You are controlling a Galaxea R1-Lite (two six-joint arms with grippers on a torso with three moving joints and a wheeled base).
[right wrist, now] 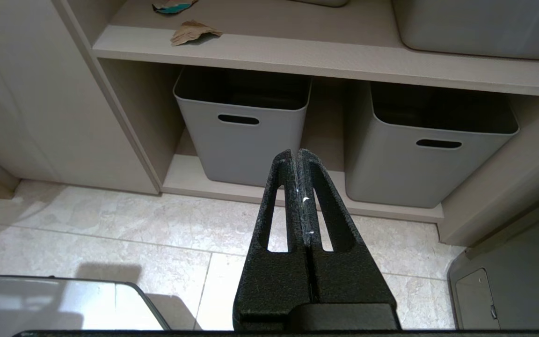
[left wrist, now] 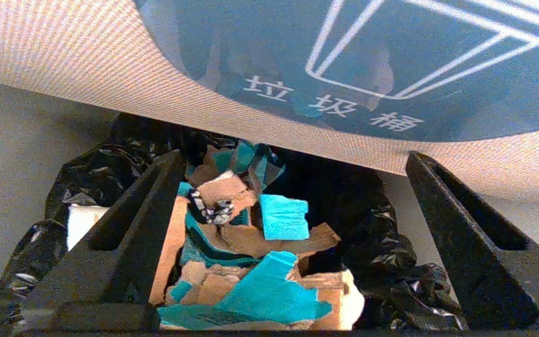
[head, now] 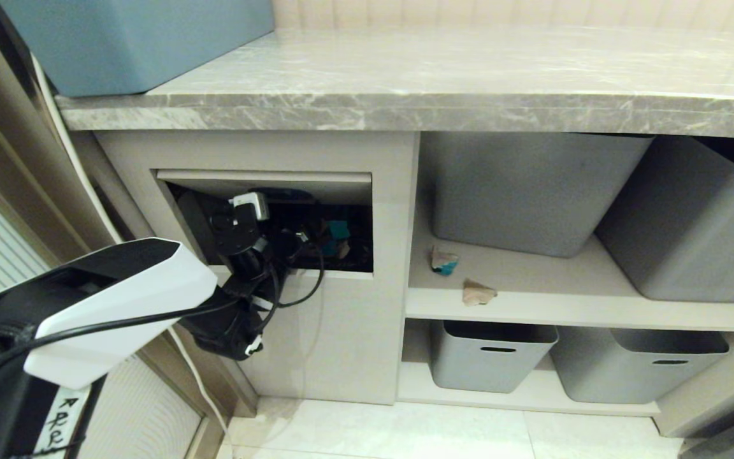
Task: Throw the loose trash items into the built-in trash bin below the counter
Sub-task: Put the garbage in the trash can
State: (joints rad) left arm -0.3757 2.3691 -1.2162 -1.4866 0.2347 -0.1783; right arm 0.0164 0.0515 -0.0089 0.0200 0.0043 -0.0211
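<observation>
Writing: flap sticker (left wrist: 391, 56) is round and blue, with a white bin outline and the white characters 垃圾桶 beneath it.
Flap: built-in trash bin (head: 265, 210) sits in the beige cabinet front below the counter (head: 405, 95); its flap is tilted inward, and the wide rectangular opening runs lengthwise along the counter edge.
Left gripper (left wrist: 293, 187): reaches through the bin opening with its jaws spread wide and nothing between them; black fingers (left wrist: 124, 234) flank the heap below.
Bin contents: torn scraps (left wrist: 251, 262) of brown cardboard with teal-blue patches lie piled on a black liner bag (left wrist: 382, 248), facing every way.
Loose trash items: one scrap with a teal patch (head: 444, 260) and one plain brown scrap (head: 478, 292) lie on the upper shelf (head: 564, 306) just right of the bin, in front of a grey tub (head: 526, 191); the two are near each other but apart.
Right gripper (right wrist: 297, 159): jaws pressed together, empty, pointing toward the lower grey tubs (right wrist: 241, 131) right of the bin, above the tiled floor (right wrist: 110, 234).
</observation>
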